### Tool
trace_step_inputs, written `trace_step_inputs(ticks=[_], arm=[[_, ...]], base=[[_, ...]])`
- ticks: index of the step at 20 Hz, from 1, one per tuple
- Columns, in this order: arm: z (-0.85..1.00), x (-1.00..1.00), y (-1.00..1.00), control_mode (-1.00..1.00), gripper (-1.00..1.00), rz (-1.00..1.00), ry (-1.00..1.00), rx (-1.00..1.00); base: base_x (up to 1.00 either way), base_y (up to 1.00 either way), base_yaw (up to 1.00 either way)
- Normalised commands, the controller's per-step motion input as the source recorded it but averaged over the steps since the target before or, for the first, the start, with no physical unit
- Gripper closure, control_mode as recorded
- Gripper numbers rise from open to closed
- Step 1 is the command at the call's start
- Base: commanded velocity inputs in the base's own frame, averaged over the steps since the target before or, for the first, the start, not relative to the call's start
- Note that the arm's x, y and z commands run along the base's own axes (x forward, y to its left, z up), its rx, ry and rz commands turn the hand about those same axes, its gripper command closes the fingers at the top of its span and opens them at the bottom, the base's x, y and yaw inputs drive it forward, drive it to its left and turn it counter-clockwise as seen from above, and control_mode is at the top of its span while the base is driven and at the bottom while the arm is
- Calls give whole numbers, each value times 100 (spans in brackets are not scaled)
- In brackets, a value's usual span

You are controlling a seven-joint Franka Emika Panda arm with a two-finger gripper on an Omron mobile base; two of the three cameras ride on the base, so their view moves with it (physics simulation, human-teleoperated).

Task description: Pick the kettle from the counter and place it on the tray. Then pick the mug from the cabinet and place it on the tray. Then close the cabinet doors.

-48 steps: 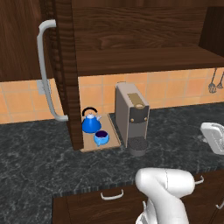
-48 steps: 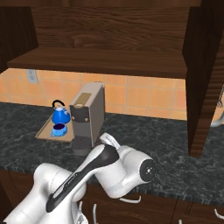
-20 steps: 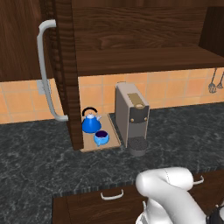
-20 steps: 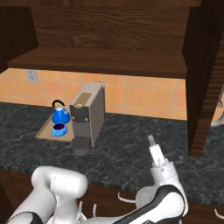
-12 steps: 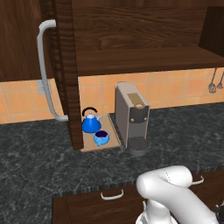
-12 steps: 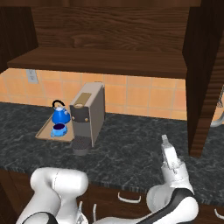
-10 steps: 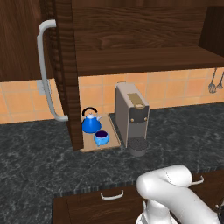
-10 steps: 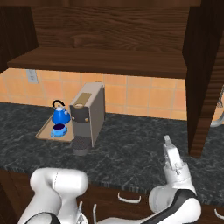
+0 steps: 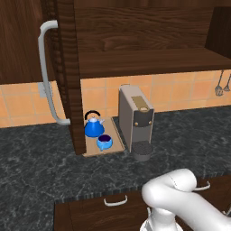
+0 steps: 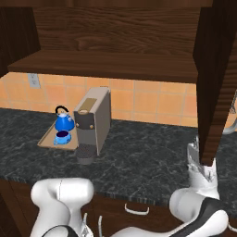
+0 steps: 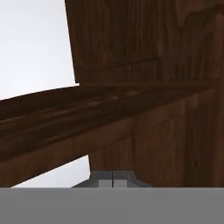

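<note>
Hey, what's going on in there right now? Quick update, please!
Gripper shut, empty, raised beside the open right cabinet door. Kettle and mug both on the tray. Both doors open; nothing blocking.

The arm point(image 10: 60, 199) is showing smooth, glossy white rounded shells, bulging like fat elbows, with dark grey-black bands sitting at the joints. Its pincer point(image 10: 200, 163) is showing a pale grey, blocky body with small ridged edges.

The dark marbled stone counter point(image 9: 36, 158) carries a flat tan wooden tray point(image 9: 115, 147), just left of a grey coffee machine point(image 9: 134, 122).
</note>
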Motion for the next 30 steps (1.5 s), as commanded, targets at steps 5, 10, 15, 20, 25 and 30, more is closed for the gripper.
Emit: trace_step_inputs(ticks=[5,10,15,20,25,30], arm=[[35,0,-47,-100,100,0,-15,17],[7,0,-46,-100,100,0,-17,16],[44,-1,-21,-100,100,-1,-20,7],[31,-35,12,-100,100,-7,-16,-2],[24,-69,56,-100,100,-10,-7,-14],[51,-55,51,-100,100,-14,7,-17]], base=[[0,0,0],[0,0,0],[0,0,0],[0,0,0],[0,0,0],[0,0,0]])
